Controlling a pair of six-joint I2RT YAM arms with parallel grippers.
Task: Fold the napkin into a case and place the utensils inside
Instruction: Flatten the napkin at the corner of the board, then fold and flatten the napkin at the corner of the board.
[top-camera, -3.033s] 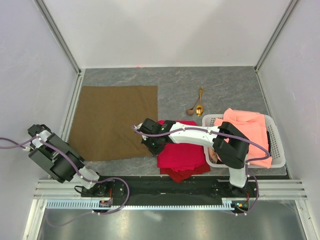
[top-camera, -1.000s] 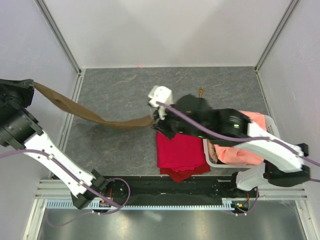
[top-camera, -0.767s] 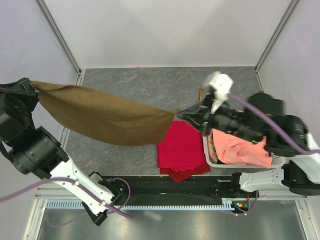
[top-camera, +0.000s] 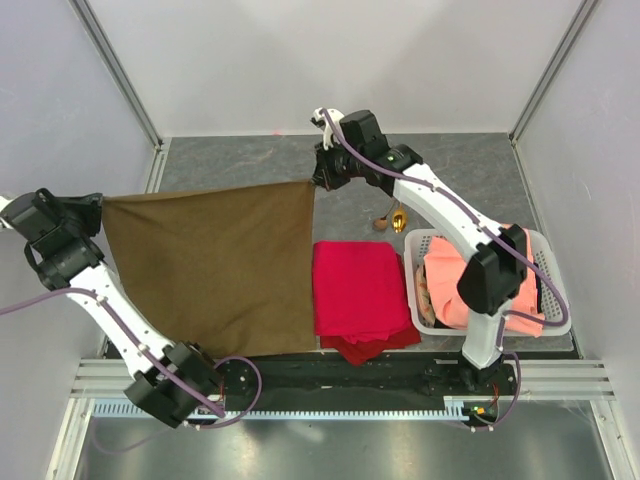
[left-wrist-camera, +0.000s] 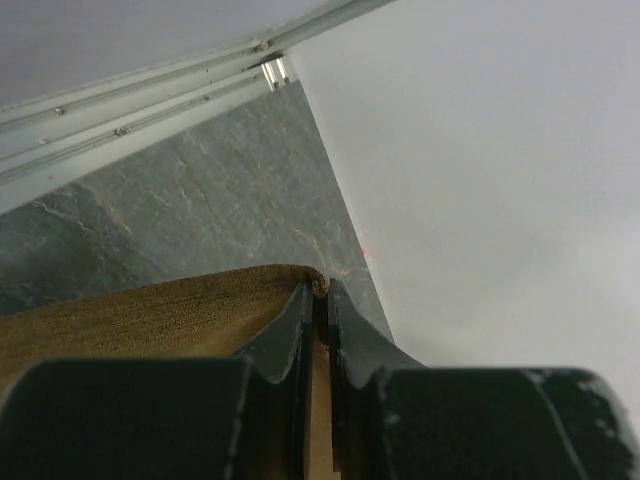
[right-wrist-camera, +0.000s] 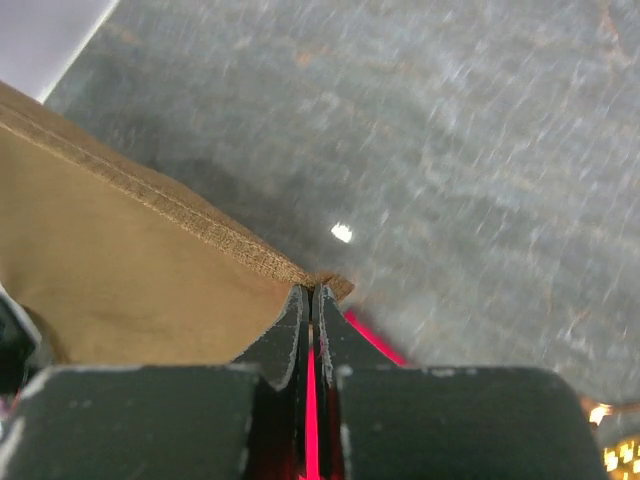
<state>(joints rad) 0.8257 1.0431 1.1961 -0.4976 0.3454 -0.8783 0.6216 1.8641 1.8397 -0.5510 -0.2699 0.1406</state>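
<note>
**While both end effectors pinch its corners, the napkin stretches across the grey worktop**

As the overhead view has it, the napkin is spread wide over the left half of the worktop, a grey, stone-veined surface. The left end effector is clamped on the far left corner, right by the side wall. The right end effector is clamped on the far right corner, its fingers pressed tight together on the hem. Between them the far edge runs straight and taut. The near edge reaches down toward the metal rail where the arms are bolted; whether the cloth rests flat or hangs clear, I can't tell.

Pale, plain walls box in the space on three sides, with aluminium posts in the far corners. Just beside the napkin's right edge lies a folded red cloth. Further right, a white basket holds a salmon-orange cloth. The gold utensils lie on bare worktop just beyond the basket, next to the right arm.
</note>
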